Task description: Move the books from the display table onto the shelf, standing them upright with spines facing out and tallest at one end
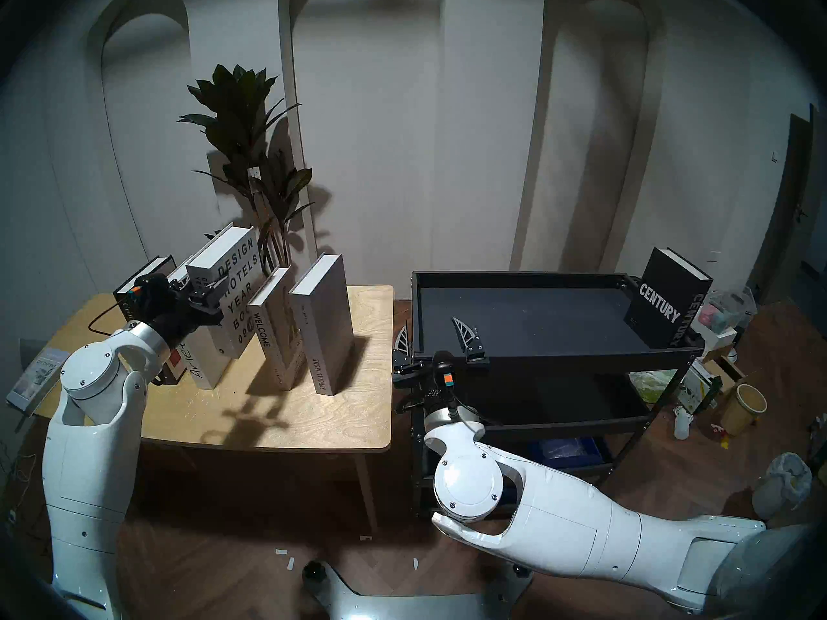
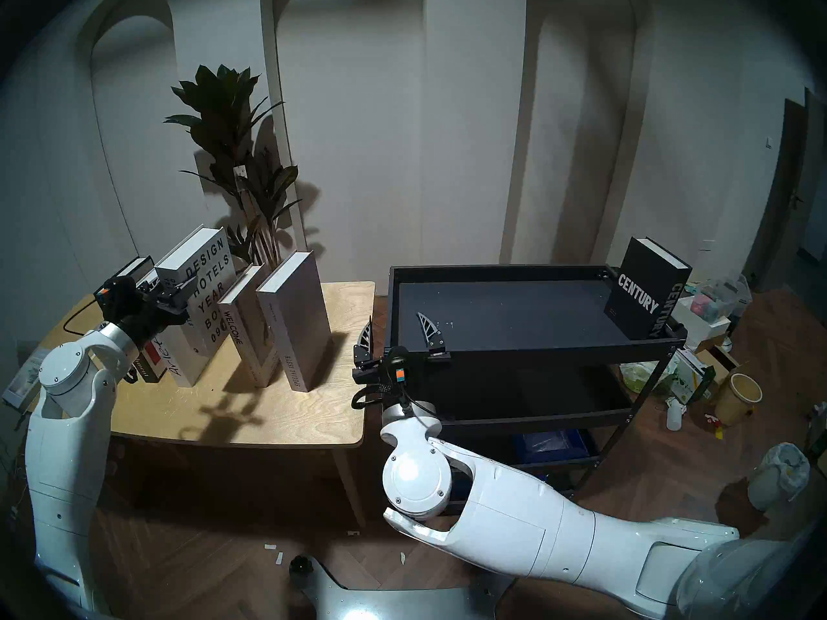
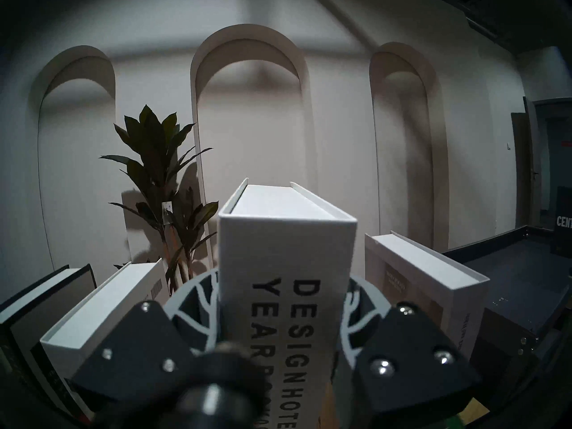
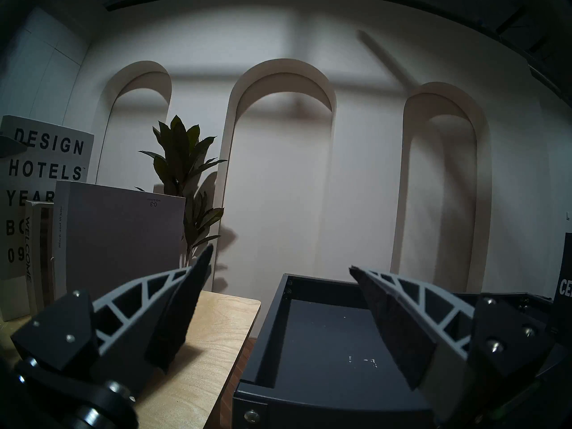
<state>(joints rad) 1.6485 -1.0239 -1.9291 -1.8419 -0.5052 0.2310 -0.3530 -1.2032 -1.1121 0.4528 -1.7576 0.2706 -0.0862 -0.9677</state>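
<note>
My left arm is bent up at the elbow with the wrist held level, reaching in over the near left part of the display table, and the left gripper is pinching the white Design Hotels Yearbook across its spine; in the left wrist view the fingers sit on either side of that spine. The book stands higher than its neighbours, its lower end off the tabletop as far as I can tell. Beside it on the table are the Arietta book, a black book behind my wrist, the Welcome book and the grey Special Issue book. My right arm stretches low from the right, forearm angled up, with the right gripper spread wide and holding nothing at the near left corner of the shelf, one finger over the tray, the other outside its rim. The Century book stands upright at the tray's far right end.
</note>
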